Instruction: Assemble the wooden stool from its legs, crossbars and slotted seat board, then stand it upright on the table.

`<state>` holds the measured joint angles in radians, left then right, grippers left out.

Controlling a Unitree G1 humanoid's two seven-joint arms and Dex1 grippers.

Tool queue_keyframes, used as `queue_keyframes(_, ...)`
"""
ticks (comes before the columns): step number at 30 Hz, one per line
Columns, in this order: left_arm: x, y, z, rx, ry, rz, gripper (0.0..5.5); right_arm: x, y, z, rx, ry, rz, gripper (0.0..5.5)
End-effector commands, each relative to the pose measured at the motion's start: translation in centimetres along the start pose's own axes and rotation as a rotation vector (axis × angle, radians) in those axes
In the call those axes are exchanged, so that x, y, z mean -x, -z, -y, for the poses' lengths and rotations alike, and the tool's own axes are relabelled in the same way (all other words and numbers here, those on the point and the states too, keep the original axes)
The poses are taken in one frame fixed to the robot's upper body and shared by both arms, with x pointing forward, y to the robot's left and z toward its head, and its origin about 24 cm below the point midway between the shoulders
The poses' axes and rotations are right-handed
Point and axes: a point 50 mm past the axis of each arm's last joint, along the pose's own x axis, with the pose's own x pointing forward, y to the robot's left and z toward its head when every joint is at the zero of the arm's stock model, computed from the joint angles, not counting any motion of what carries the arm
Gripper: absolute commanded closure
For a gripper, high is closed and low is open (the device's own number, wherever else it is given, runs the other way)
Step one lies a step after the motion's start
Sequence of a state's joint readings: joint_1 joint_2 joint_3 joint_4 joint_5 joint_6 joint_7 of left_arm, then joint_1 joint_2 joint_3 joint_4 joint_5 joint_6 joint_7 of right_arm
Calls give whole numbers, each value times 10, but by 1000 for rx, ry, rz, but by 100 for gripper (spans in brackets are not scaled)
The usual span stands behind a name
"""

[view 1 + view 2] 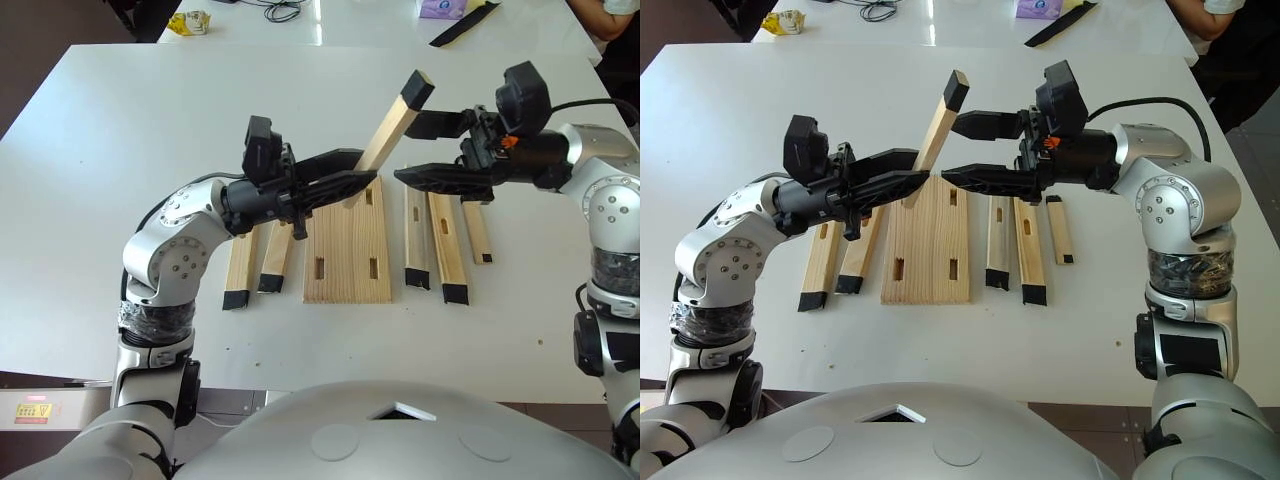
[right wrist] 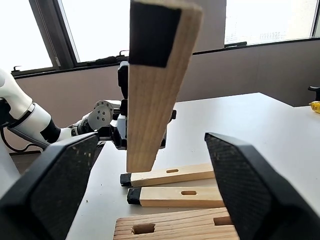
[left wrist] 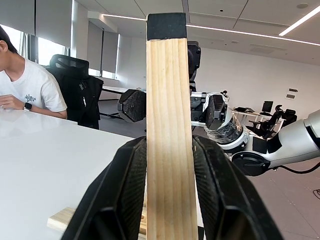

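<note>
**Left gripper** (image 1: 365,168): clamped on one leg (image 1: 392,122), with its fingers (image 3: 120,195) pressed flat against two opposite faces low on the wood. The leg's lower end hangs in the air, well above the seat board (image 1: 347,250). The end is free, not seated in a slot.

**Long axis of the leg:** it is held in the air above the board and leans away from the robot and toward its right, with the black cap (image 1: 418,88) uppermost.

**Right gripper** (image 1: 405,150): spread wide and holding nothing, above the board's far right part. The leg's upper half stands just off the fingertips, roughly in line with the gap and touching neither finger. This looks like the nearer free arm for steadying or pressing the leg, by a short move toward the robot's left.

**Seat board:** flat on the white table (image 1: 100,200). Three slots (image 1: 372,267) show, so a fourth presumably is hidden from view beneath the raised left gripper and leg.

**Other parts:**
- To the board's left, two loose pieces (image 1: 240,268) lie side by side, parallel to the board's length.
- To its right lie three further pieces (image 1: 447,250), the outermost one shorter.
- All of them lie lower than both grippers and clear of the leg.

**Likely hazard:** the tilt could jam the end in its slot unless the leg is brought upright first.
</note>
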<state>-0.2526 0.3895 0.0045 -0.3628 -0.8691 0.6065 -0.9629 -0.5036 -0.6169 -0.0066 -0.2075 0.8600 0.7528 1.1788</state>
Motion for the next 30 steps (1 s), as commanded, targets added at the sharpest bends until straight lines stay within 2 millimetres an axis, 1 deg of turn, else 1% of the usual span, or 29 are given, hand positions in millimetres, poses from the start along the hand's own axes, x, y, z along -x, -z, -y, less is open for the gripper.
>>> queue_keyframes(1,-2,1,2,-8,12,-19,418,-7,-11,0,35,-30,-4,160)
queue_keyframes(9,-5,4,4,-3,21,-24,418,-10,-12,1,41,-44,-24,160)
queue_keyframes(10,-6,4,4,-3,21,-24,418,-10,-11,1,43,-48,-31,178)
queue_keyframes(11,-6,4,3,-3,22,-25,418,-10,-10,1,43,-50,-38,184)
queue_keyframes(14,-8,4,3,-5,27,-28,418,-10,-9,1,41,-65,-58,245)
queue_keyframes(15,-8,4,3,-6,28,-28,418,-11,-8,0,39,-71,-61,253)
queue_keyframes(16,-8,4,3,-7,29,-29,418,-12,-8,0,38,-76,-62,272)
queue_keyframes(19,-6,5,3,-11,20,-33,418,-14,-8,0,35,-92,-67,317)
queue_keyframes(20,-5,5,3,-11,19,-37,418,-15,-8,0,35,-94,-68,323)
queue_keyframes(25,0,7,2,-12,10,-57,418,-15,-9,-1,41,-98,-76,410)
queue_keyframes(30,5,8,0,-14,-4,-76,418,-11,-11,1,61,-83,-106,414)
